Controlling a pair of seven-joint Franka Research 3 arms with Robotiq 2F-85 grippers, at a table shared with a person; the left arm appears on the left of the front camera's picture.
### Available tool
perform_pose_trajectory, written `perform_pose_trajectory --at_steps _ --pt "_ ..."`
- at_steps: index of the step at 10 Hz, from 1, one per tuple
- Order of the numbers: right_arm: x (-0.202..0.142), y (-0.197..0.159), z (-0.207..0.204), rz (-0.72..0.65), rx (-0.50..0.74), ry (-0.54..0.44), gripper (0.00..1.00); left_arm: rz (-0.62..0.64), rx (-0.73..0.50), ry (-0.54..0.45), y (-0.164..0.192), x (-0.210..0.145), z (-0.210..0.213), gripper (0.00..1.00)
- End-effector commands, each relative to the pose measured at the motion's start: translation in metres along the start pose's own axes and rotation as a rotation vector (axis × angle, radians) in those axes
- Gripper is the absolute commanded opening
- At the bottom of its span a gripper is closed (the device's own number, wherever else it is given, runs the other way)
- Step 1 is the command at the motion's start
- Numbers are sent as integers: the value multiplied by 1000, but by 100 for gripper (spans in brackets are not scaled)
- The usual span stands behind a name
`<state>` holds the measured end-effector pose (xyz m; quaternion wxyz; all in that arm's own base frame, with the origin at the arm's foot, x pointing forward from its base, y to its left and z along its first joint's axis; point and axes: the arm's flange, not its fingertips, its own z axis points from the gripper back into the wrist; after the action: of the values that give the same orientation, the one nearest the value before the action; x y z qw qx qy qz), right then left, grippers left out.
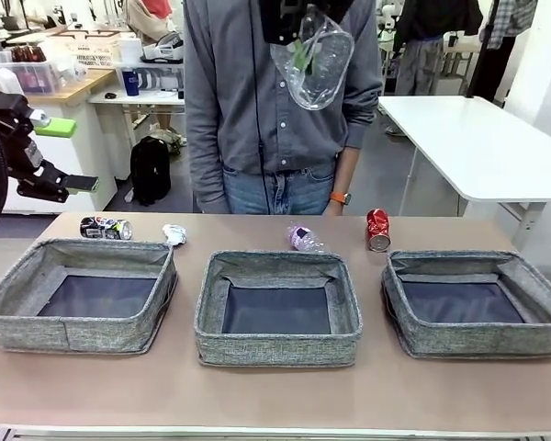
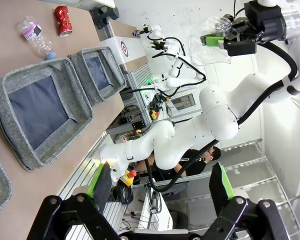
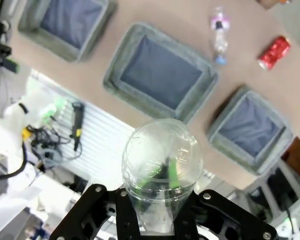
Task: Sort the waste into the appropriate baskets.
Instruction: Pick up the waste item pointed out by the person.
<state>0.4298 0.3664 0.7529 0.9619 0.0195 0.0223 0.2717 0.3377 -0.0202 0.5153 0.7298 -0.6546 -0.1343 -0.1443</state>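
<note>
My right gripper (image 3: pixel 160 186) is shut on a crushed clear plastic cup (image 3: pixel 162 160), held high above the table; from the front the cup (image 1: pixel 314 57) hangs before the person's chest. Three grey fabric baskets (image 1: pixel 73 323) (image 1: pixel 277 347) (image 1: pixel 413 340) stand in a row. Behind them lie a dark printed can (image 1: pixel 106 228), a white paper wad (image 1: pixel 174 235), a pink-purple labelled bottle (image 1: pixel 305 240) and a red can (image 1: pixel 377 229). My left gripper (image 2: pixel 161 185) is open and holds nothing, raised off the table's left end (image 1: pixel 66 154).
A person stands at the far edge behind the middle basket, one hand (image 1: pixel 335 204) low by the table edge. A bare strip of table (image 1: pixel 275 395) runs along the near side. A white table (image 1: pixel 477 138) stands behind at right.
</note>
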Motion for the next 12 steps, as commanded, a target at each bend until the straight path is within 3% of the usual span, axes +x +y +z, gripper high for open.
perform_pose_trajectory --at_steps 1,2,3,12 --pt "23 12 26 23 -3 16 4 -20 -20 -10 -2 0 -2 100" --pt "26 6 24 8 19 41 4 -20 -20 -10 -2 0 -2 100" --pt "1 8 -1 15 2 0 4 -20 -20 -10 -2 0 -2 100" --pt "1 8 -1 15 2 0 4 -20 -20 -10 -2 0 -2 100"
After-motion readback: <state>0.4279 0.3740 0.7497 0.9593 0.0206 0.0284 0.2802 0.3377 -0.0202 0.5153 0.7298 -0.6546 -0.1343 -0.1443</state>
